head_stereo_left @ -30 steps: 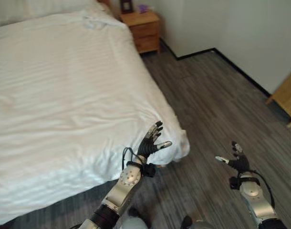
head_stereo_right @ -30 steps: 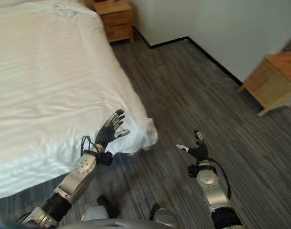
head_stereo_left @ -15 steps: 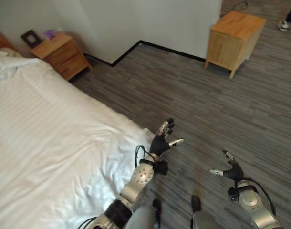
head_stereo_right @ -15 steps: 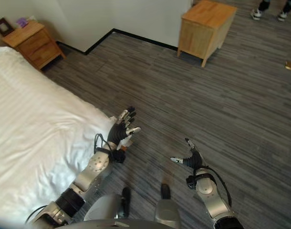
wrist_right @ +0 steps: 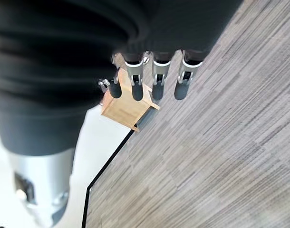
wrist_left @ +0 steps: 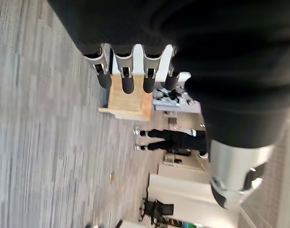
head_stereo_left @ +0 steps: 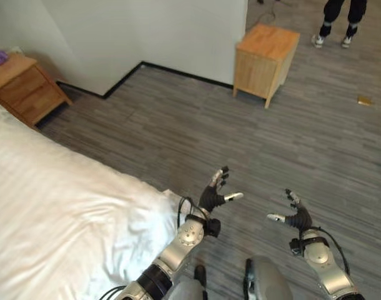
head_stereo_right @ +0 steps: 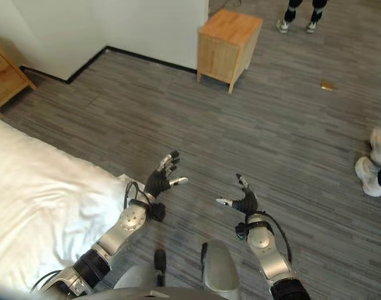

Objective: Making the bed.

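The robot stands at the corner of the bed (head_stereo_left: 47,206), and both its arms are lifted in front of it over the wooden floor (head_stereo_left: 178,137), not over the mattress. The left hand (head_stereo_left: 214,195) has its fingers straight and spread, and it holds nothing. The right hand (head_stereo_left: 294,217) is the same, relaxed and empty, well apart from the bedding. I think the hands are kept up and free like this because the robot is turning or walking, so no work on the cover is being done at this moment.

The white duvet (head_stereo_right: 34,206) lies flat on the bed, with some soft wrinkles near the corner that hangs down beside the left arm. It looks to me mostly spread already.

I count one bed, two bedside cabinets: one by the bed (head_stereo_left: 22,87) and one lighter cabinet (head_stereo_left: 265,55) against the wall. One person's legs (head_stereo_left: 337,19) stand behind it, and another person's shoes (head_stereo_right: 373,159) show at the side. One small brown thing (head_stereo_left: 364,100) lies on the floor; what it is, I cannot tell.
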